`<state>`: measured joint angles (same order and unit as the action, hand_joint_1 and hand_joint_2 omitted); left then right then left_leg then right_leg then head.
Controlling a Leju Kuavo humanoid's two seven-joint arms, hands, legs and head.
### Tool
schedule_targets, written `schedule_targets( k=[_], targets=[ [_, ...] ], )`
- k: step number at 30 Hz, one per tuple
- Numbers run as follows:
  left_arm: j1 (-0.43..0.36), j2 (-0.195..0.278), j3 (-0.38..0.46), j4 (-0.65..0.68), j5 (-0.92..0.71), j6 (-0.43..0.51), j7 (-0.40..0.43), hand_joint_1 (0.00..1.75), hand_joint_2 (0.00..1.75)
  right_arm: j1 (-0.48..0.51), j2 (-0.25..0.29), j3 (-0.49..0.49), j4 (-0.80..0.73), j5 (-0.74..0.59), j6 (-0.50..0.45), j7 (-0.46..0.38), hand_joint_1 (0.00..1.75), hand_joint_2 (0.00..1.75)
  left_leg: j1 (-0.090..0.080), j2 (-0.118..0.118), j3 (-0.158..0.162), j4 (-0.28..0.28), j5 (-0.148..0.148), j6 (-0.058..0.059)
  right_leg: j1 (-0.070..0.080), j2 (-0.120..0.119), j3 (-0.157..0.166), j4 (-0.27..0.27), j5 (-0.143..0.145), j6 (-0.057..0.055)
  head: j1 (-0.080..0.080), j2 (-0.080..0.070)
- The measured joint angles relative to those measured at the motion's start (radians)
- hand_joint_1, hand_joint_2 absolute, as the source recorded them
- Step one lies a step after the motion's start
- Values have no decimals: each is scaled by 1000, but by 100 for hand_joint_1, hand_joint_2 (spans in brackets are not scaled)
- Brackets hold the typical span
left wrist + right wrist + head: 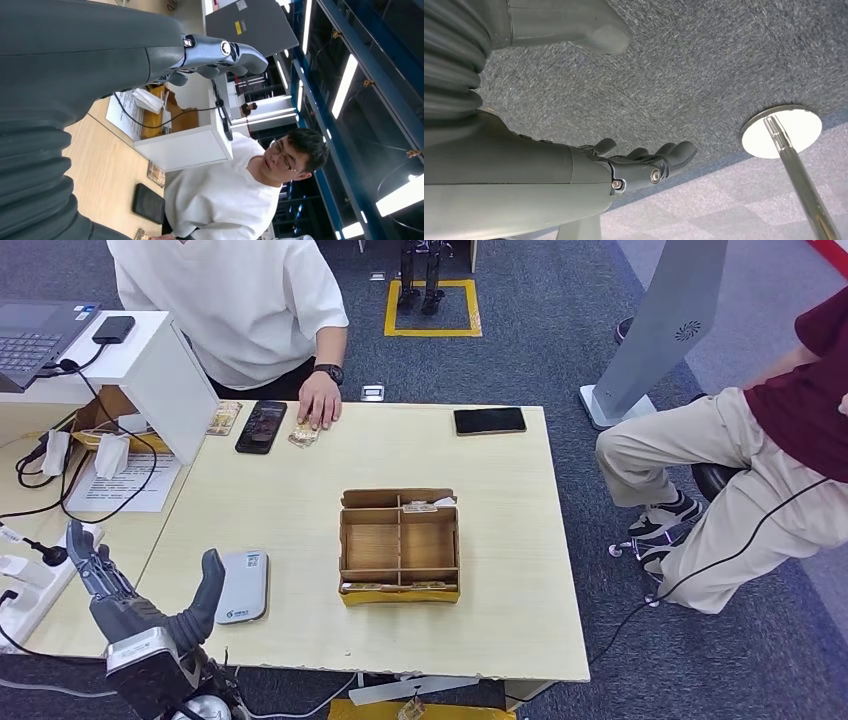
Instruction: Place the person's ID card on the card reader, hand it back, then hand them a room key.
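The ID card, small, pale and patterned, lay under the person's hand beyond the card reader, its long axis running toward that reader. My left hand was raised beside the reader, fingers apart and empty; my right hand hung over carpet, fingers loosely spread, empty.

left hand raised, fingers apart, empty; right hand hanging, empty

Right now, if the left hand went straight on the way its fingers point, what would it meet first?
Probably nothing on the table. The left hand is raised beside the card reader with fingers pointing up and away; the way looks free, though depth is unclear.
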<state>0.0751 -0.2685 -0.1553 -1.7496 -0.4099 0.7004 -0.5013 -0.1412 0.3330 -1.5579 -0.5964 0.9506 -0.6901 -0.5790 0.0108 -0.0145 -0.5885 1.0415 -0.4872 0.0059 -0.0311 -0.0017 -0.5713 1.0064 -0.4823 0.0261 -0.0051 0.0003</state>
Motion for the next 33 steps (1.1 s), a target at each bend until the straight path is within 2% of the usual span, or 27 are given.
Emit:
schedule_targets(
  k=[4,12,25,33],
  targets=[
    [85,-9,-2,-84,101,0,-105,0,175,5,1,0,-15,-18,0,4,0,175,0,0,0,0,0,0,0,0,0,0,0,0,0,0],
    [120,-16,-2,-135,155,0,-191,0,175,8,2,0,-24,-23,0,2,0,175,0,0,0,0,0,0,0,0,0,0,0,0,0,0],
    [139,-20,-2,-183,128,0,-199,0,175,8,2,0,-28,-20,0,-9,0,175,0,0,0,0,0,0,0,0,0,0,0,0,0,0],
    [163,-20,-2,-184,52,-1,-199,0,175,8,2,0,-29,-8,0,-10,0,175,0,0,0,0,0,0,0,0,0,0,0,0,0,0]
  ],
)
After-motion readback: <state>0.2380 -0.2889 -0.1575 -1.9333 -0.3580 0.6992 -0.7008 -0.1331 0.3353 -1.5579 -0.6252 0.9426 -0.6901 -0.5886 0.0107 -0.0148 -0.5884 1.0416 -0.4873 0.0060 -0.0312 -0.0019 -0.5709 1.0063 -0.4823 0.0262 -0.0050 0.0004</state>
